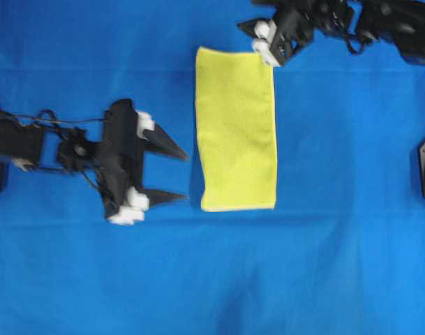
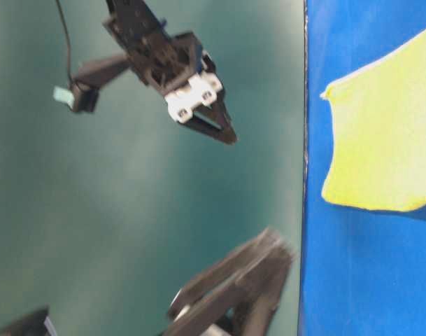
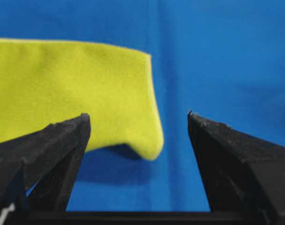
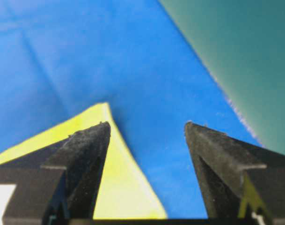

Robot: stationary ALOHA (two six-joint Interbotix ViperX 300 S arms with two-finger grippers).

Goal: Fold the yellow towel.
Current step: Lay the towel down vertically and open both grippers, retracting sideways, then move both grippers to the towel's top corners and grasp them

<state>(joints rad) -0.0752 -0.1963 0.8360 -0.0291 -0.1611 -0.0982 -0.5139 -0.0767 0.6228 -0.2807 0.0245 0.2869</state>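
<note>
While folded to a narrow rectangle on the blue cloth point(image 1: 72, 279), the yellow towel point(image 1: 236, 129) is flanked, untouched, by left gripper point(image 1: 176, 174) and right gripper point(image 1: 257, 36), both spread, empty.

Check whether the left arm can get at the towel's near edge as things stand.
Probably yes. The left end effector is open and faces the towel, with only bare blue cloth between them.
</note>
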